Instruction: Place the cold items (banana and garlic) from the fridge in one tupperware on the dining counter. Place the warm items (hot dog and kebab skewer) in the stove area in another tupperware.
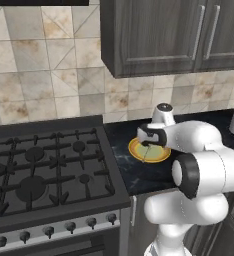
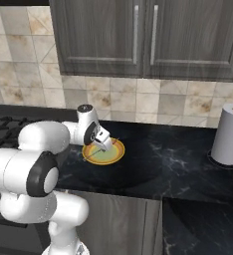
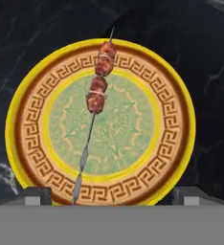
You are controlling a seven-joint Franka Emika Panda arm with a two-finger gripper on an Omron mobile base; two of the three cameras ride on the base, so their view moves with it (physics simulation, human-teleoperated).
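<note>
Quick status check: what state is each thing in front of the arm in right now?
claw: open, above the plate, holding nothing
kebab skewer: lying flat on the plate, not gripped
plate: flat on the black counter, right of the stove
stove: no flames seen on the burners
wall cabinet doors: shut
paper towel roll: standing upright

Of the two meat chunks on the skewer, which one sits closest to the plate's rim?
The top chunk on the kebab skewer in the hand view: it lies over the plate's brown patterned band, while the other rests over the green centre.
</note>
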